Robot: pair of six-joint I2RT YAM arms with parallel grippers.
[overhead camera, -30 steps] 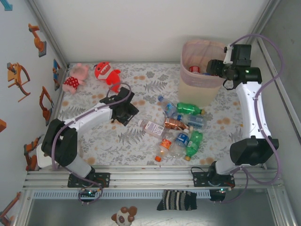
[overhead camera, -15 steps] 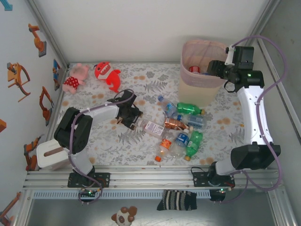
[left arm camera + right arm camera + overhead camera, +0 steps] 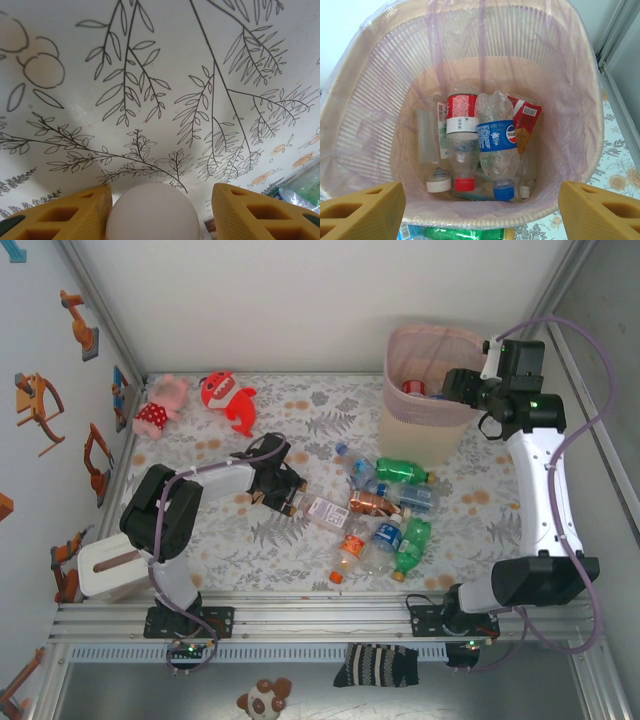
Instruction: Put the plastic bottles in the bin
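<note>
Several plastic bottles lie in a heap mid-table, among them a green one (image 3: 402, 471), an orange-labelled one (image 3: 348, 550) and a white-labelled one (image 3: 322, 510). My left gripper (image 3: 285, 490) is low at that bottle's cap end. In the left wrist view the white cap (image 3: 150, 212) sits between the yellow fingers (image 3: 75, 212); the left finger touches it and the right one stands off with a gap. My right gripper (image 3: 455, 383) hangs open over the pink-rimmed bin (image 3: 400, 420) with nothing in it. Inside the bin (image 3: 370, 100) lie a red-labelled bottle (image 3: 461, 117) and a blue-labelled one (image 3: 495, 140).
A pink plush (image 3: 160, 405) and a red plush (image 3: 225, 398) sit at the back left of the flowered cloth. Walls close in the left, back and right sides. A striped sock (image 3: 377, 665) hangs off the front rail.
My left gripper has come down to the white-labelled bottle's cap and its jaws have narrowed. The right gripper has stayed over the bin, shifting slightly right.
</note>
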